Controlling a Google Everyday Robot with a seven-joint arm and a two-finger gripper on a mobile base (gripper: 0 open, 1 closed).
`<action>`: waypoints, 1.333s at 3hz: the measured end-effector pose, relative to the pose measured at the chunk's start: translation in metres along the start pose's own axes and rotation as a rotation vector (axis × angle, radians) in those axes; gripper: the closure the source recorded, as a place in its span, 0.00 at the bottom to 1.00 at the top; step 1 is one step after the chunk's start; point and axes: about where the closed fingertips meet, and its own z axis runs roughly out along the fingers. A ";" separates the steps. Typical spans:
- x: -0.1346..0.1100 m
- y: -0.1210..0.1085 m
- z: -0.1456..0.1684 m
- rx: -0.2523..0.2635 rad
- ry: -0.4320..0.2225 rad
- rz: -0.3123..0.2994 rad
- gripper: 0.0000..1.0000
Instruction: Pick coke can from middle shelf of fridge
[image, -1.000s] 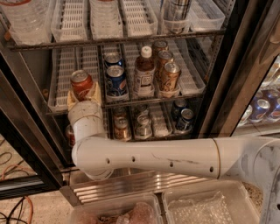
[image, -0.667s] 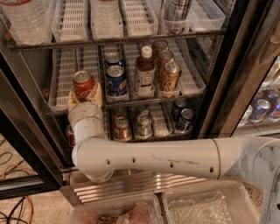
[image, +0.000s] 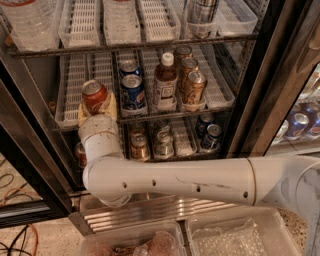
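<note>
The coke can (image: 93, 94), red with a silver top, sits tilted at the front left of the middle shelf (image: 170, 115) of the fridge (image: 248, 100). My gripper (image: 97, 107) reaches in from below. Its cream fingers (image: 113, 105) hug both sides of the can, shut on it. The white arm runs from the wrist (image: 100, 142) down and across to the right. The can's lower half is hidden by the fingers.
On the same shelf stand a blue Pepsi can (image: 133, 93), a bottle (image: 165, 83) and gold-brown cans (image: 194, 86). Several cans fill the lower shelf (image: 165, 142). A silver can (image: 200, 15) stands on the top shelf. Plastic bins (image: 230, 236) lie below. The door frame (image: 30, 160) stands at left.
The gripper and the coke can have shifted very slightly up and to the right. Everything else is as before.
</note>
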 end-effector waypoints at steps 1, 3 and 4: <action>-0.024 -0.007 0.002 -0.004 -0.045 -0.030 1.00; -0.059 -0.014 -0.042 -0.063 -0.102 -0.081 1.00; -0.063 -0.028 -0.080 -0.068 -0.078 -0.094 1.00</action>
